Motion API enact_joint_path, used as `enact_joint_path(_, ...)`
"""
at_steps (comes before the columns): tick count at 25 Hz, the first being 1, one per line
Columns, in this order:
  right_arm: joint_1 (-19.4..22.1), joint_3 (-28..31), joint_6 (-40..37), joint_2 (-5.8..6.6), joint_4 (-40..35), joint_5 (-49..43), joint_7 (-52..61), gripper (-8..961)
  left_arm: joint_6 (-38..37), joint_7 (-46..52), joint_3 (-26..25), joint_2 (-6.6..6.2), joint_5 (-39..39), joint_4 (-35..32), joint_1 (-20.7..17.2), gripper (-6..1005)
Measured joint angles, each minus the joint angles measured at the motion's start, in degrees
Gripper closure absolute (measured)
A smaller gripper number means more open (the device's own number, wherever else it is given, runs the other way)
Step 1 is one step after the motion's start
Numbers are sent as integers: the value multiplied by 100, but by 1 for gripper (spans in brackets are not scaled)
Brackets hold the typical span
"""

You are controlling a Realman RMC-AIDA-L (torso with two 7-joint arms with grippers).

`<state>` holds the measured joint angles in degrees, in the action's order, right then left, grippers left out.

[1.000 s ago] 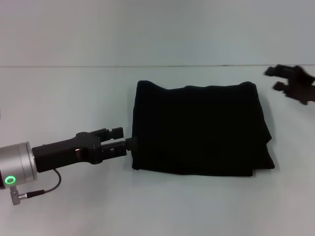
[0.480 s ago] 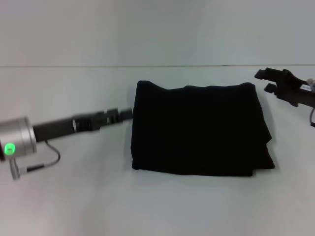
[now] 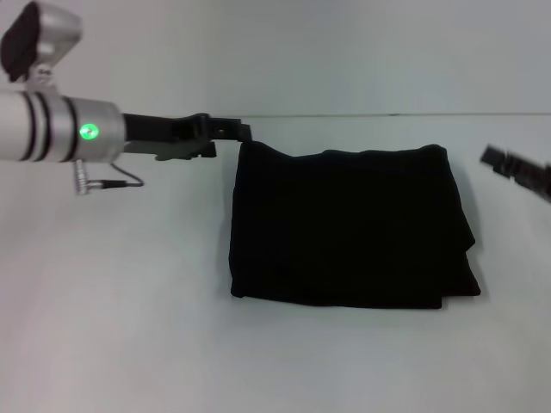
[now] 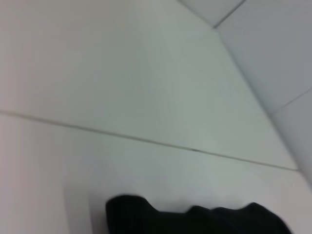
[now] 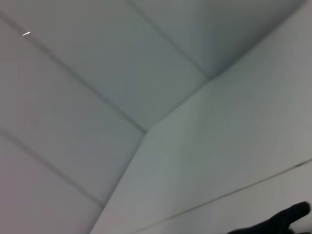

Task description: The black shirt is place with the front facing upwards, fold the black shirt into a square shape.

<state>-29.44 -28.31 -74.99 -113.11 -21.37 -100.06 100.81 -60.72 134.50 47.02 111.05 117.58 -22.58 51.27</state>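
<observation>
Pale table (image 3: pixel 129 344) | black shirt (image 3: pixel 349 228) lay folded square, soft, limp; best pinched at edges | left gripper (image 3: pixel 231 131) near its far-left corner, opening unclear | right gripper (image 3: pixel 516 168) well apart, opening unclear.

The left arm (image 3: pixel 52 129) is a shiny silver tube with dark rings and a small green light. A thin black cable loops under it. Its tool (image 3: pixel 225 132) is black. The right tool (image 3: pixel 516 169) is black too.
</observation>
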Motion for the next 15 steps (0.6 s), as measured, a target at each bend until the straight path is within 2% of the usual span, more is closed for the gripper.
enact_joint_path(2,194,-33,-447,24,0,-48,-552,350,318,21,124,70,92,78,154,203)
enact_joint_path(5,391,-86,-1023,32,0,-257,-1536,350,865,21,233,270,148,104,254,204)
enact_joint_path(9,529,-98,-1335,1,-97,-663,-2600,350,1404,-1,377,488,207,95,298,204)
enact_joint_path(12,602,-100,-1372,-105,-368,-931,-3131,350,1609,2,435,561,211,115,304,204)
enact_joint_path(13,621,-103,-1376,-162,-476,-1001,-3276,350,1835,4,454,665,211,120,305,204)
enact_joint_path(15,644,-114,-1380,-258,-650,-1091,-3411,350,1960,-3,455,730,206,120,305,205)
